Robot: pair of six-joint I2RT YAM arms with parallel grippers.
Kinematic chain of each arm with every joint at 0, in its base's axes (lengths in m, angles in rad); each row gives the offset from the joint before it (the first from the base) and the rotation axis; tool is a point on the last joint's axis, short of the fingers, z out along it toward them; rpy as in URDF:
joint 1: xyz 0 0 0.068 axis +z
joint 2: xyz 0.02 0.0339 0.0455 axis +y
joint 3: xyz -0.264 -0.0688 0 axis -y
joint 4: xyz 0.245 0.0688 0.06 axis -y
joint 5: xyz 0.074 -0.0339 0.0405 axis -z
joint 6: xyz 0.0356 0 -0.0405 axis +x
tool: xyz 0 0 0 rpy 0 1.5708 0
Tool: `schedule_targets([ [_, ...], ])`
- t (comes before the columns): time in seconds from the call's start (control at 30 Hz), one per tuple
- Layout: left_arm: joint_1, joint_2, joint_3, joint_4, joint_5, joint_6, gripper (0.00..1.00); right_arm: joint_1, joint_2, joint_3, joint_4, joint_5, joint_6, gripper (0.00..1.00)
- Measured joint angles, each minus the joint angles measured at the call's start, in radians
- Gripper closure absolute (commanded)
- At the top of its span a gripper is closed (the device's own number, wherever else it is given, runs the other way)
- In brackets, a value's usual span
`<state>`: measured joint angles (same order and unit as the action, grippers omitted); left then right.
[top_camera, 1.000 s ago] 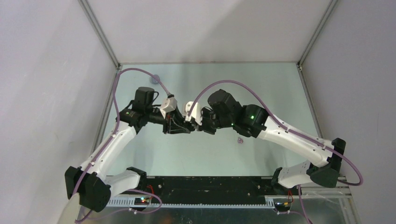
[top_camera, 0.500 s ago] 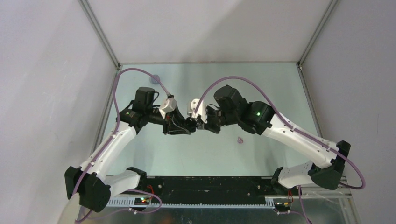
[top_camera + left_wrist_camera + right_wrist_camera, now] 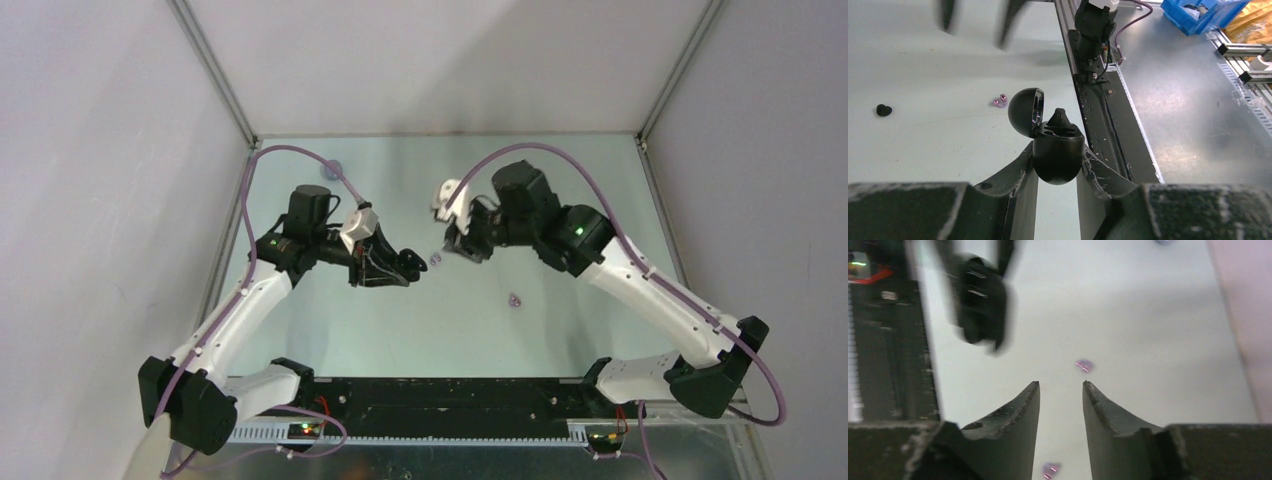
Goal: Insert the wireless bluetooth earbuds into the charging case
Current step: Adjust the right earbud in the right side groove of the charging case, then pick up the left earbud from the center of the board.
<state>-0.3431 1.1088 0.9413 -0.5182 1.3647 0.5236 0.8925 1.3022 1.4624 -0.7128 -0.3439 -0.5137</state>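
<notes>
My right pincer [image 3: 1060, 385] hangs released and empty above the table [image 3: 1158, 315], fingers parted. The lilac bud [image 3: 1083, 365] I want next lies on the table just ahead of its fingertips, in line with the right finger rather than the gap. It is too small and blurred for me to read a long axis. A second lilac bud [image 3: 1050, 470] lies beneath the pincer, back toward the wrist.

My left pincer [image 3: 1058, 149] is clenched on the body of the charging case [image 3: 1058, 167], holding it upright off the table with the lid [image 3: 1025, 112] swung open, away from me. What looks like a black bud [image 3: 1060, 117] stands up out of one socket, and I judge it not fully seated.

From the left pincer, the near lilac bud shows beyond the lid and a little left. A loose black bud [image 3: 883, 110] sits well off to the left.

The right arm is nearer the lilac bud and the only one free. Nothing stands between them, though the case is close on the right pincer's left.
</notes>
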Motion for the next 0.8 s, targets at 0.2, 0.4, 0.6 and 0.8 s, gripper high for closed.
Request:
schedule_targets([
  [0.2, -0.002, -0.005, 0.0, 0.064, 0.0, -0.044, 1.0, -0.281, 0.016, -0.044, 0.081, 0.086, -0.009, 0.53],
  [0.4, -0.004, -0.012, 0.0, 0.092, 0.0, -0.063, 1.0, -0.445, 0.267, -0.004, 0.119, 0.19, 0.027, 0.7],
  [0.6, -0.02, -0.012, 0.0, 0.106, -0.001, -0.072, 1.0, -0.533, 0.613, 0.137, 0.089, 0.282, 0.118, 0.76],
  [0.8, -0.032, -0.01, 0.0, 0.117, -0.003, -0.079, 1.0, -0.595, 0.802, 0.307, 0.021, 0.311, 0.182, 0.76],
])
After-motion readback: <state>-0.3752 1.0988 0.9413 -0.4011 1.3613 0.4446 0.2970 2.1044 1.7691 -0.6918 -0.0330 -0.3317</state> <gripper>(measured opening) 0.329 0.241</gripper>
